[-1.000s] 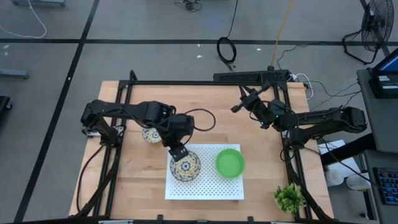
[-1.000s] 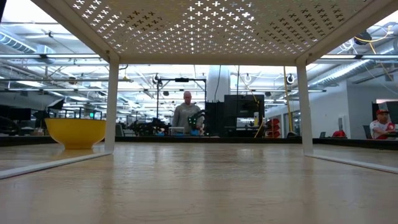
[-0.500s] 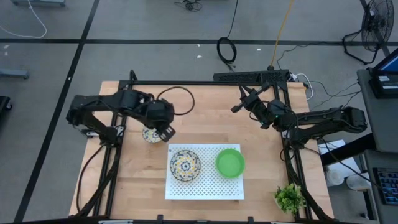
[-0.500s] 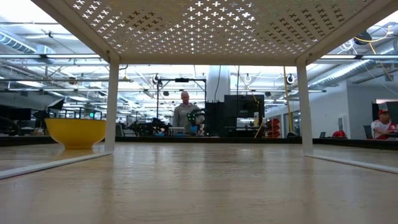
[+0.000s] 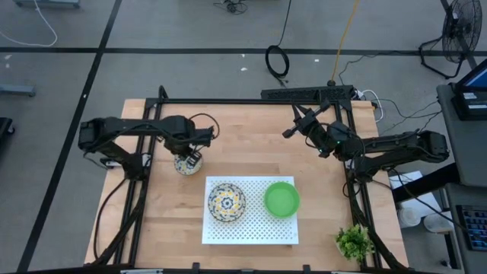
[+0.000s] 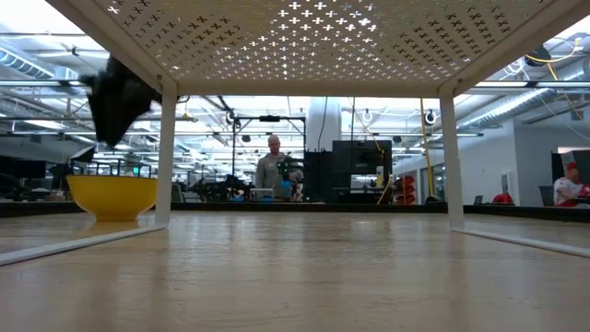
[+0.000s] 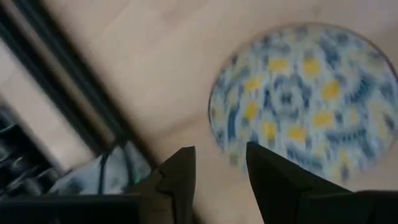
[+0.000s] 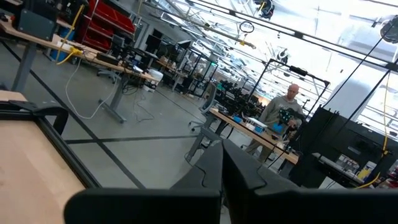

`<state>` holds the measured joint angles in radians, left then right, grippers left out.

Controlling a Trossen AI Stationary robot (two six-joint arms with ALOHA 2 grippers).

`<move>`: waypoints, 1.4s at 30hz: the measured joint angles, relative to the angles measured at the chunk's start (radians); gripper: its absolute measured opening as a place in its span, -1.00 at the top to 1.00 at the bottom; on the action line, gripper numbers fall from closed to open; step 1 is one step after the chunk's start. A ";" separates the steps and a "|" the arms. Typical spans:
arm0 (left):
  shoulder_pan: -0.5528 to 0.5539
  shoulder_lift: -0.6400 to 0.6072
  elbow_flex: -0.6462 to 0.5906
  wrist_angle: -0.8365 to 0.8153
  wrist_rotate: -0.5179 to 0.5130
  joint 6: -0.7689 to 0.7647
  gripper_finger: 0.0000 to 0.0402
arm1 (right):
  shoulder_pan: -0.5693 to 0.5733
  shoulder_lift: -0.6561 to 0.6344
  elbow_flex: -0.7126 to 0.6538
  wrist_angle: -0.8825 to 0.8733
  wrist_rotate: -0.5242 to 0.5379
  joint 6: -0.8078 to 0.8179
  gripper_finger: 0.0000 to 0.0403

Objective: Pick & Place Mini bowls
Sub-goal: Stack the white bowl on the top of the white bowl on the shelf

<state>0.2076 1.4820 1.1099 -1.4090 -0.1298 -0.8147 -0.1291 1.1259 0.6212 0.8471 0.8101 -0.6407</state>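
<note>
Left end effector (image 5: 195,157) hangs over a patterned bowl (image 5: 185,164) that sits on the bare wood of the bench (image 5: 251,129), just off the back-left corner of the white perforated tray (image 5: 251,228). Its fingers (image 7: 177,180) stand partly apart with nothing between them, and in the left wrist view the bowl's near rim lies right past the fingertips, so the bowl is below, ahead of them and off to the right. Being round, the bowl has no long axis to line up with; what matters is which part of the rim the fingers straddle. On the tray a second patterned bowl (image 5: 226,202) and a green bowl (image 5: 281,199) sit side by side, apart. Right end effector (image 5: 290,131) is pinched closed and empty, held up near the bench's back edge, well away from every bowl, so the left arm is clearly the nearer one for this pick.
</note>
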 joint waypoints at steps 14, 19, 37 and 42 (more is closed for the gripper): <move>0.172 -0.027 -0.212 0.261 0.053 0.130 0.28 | 0.000 0.000 0.000 -0.008 -0.003 0.000 1.00; 0.188 -0.026 -0.243 0.272 0.067 0.136 0.28 | 0.000 0.000 0.000 -0.008 -0.003 0.001 1.00; 0.218 -0.033 -0.314 0.413 0.263 0.210 0.91 | 0.000 0.000 0.000 -0.007 -0.003 0.001 1.00; 0.235 -0.092 -0.280 0.367 0.187 0.196 0.95 | 0.000 0.000 0.000 -0.007 -0.003 0.001 1.00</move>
<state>0.4428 1.3896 0.8303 -1.0423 0.0572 -0.6185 -0.1291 1.1259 0.6212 0.8397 0.8070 -0.6399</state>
